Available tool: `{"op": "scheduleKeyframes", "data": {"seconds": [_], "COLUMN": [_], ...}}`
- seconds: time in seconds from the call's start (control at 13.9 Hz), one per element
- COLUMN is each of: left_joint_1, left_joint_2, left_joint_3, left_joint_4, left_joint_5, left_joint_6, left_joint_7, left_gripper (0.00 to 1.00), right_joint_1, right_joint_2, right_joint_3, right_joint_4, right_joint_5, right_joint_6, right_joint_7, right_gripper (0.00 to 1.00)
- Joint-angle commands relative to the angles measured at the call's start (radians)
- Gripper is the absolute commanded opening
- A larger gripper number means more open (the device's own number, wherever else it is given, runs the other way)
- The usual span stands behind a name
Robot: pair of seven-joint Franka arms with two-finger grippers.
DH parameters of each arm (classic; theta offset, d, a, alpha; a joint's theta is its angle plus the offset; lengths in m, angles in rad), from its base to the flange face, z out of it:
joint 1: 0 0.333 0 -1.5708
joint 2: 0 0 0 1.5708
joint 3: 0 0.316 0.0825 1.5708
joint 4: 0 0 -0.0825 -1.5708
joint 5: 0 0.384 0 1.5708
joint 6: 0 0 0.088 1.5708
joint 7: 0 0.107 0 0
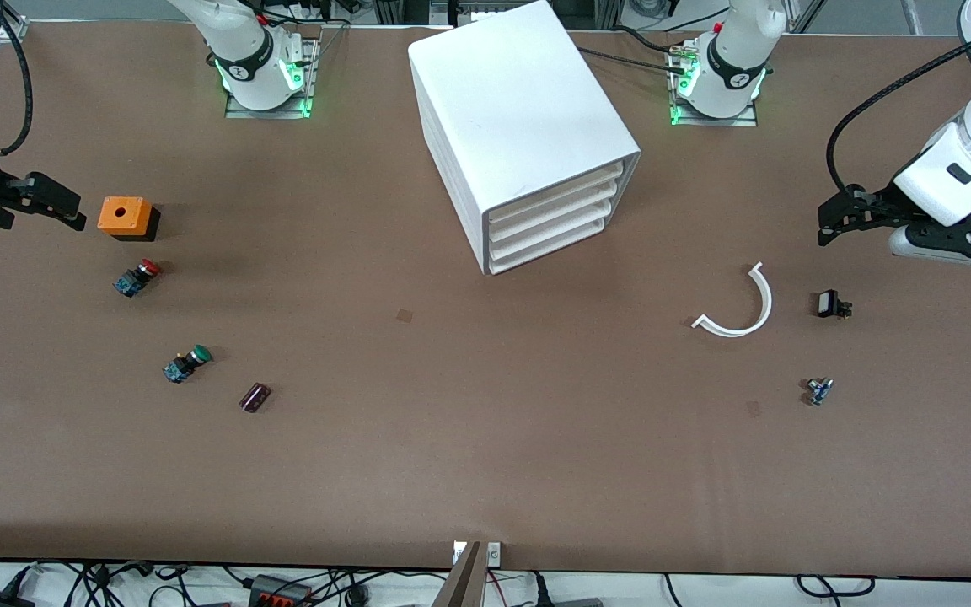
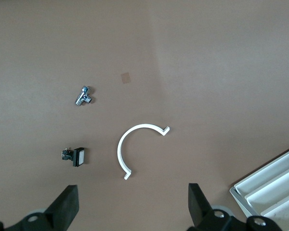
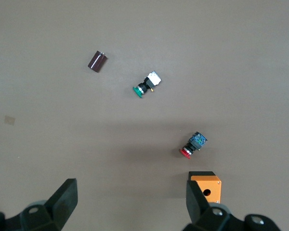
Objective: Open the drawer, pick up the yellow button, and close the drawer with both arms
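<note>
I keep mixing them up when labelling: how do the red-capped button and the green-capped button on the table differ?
The red-capped button has a red cap; the green-capped button has a green one. The red one lies close beside the orange box, farther from the front camera; the green one lies nearer that camera, close to the dark brown cylinder. Both lie tipped on their sides at the right arm's end of the table, with blue on their dark bodies.

Brown table (cables along its edge).

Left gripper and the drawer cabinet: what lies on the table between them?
In the front view, only the white curved strip lies between the left gripper and the cabinet; otherwise bare table.
</note>
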Motion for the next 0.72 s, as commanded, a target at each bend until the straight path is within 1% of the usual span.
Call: {"op": "scheduleKeyframes", "data": {"seconds": [0.0,0.36,0.65], "left_joint_1": [-0.001,-0.002,-0.004], "left_joint_2": [0.017,0.016,0.016], "left_joint_3": [0.000,0.000,-0.004], "left_joint_4": [0.030,0.030,0.030], "left_joint_5": [-0.013,-0.013,-0.016], "left_joint_6": [-0.004,-0.004,-0.018], "left_joint_7": [0.012,0.012,0.009], "left_gripper": [1.00,1.00,1.00], "right_joint_1": [-0.009,-0.006,-0.006], "right_joint_2": [-0.015,-0.008,0.034], "right_joint_3": [0.005,0.007,0.008], "right_joint_4": [-0.018,-0.016,-0.015], "right_joint_5": [-0.011,-0.011,-0.003], "right_joint_6": [0.011,0.007,0.004], "right_joint_7": [-0.014,-0.013,-0.013], "right_gripper": [1.00,1.00,1.00]}}
